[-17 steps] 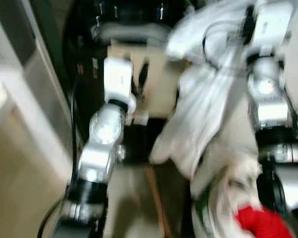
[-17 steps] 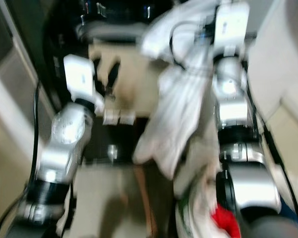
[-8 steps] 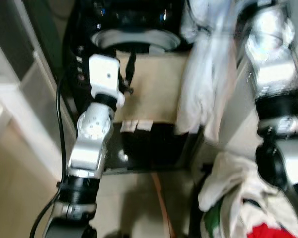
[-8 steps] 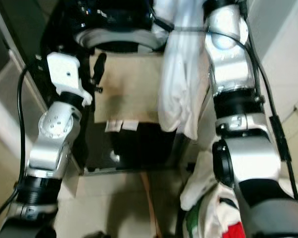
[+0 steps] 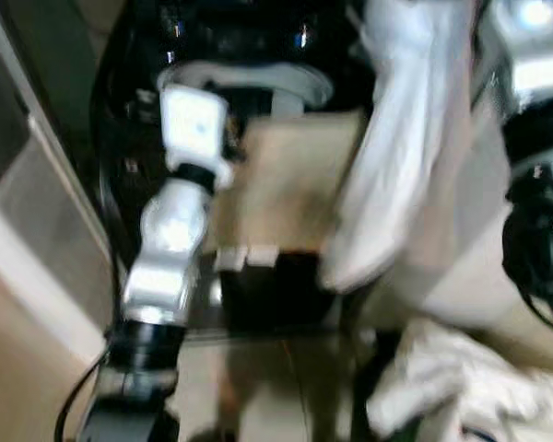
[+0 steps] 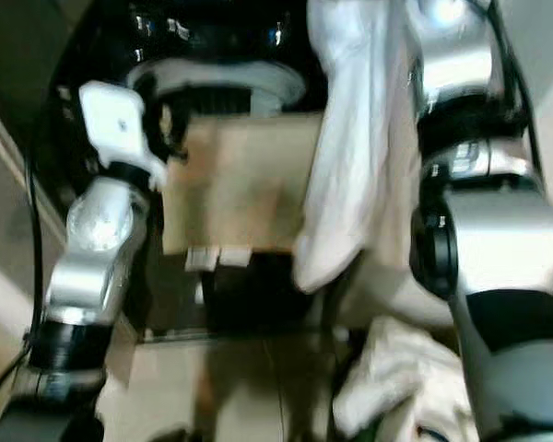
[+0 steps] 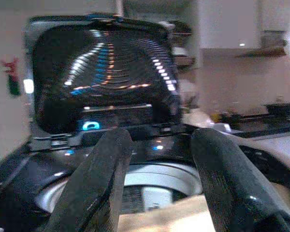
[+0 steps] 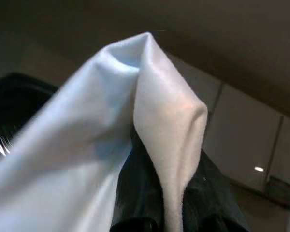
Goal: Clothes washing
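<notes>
White cloth (image 5: 401, 138) hangs upper right, clamped in the right gripper (image 8: 154, 212), beside a black washer (image 5: 249, 55); left gripper (image 7: 157, 179) spread apart, tiled floor (image 5: 286, 387) below.

The left arm (image 5: 170, 239) is silver and reaches up the left side of the frame, bent a little at the elbow. Its white wrist block is near the upper left. In the wrist view the left gripper (image 7: 157, 179) has its two black fingers (image 7: 99, 183) spread apart. The right arm (image 6: 461, 138) goes up the right side to the top edge. The right gripper (image 8: 157, 203) is wrapped in white cloth (image 8: 87, 145).
</notes>
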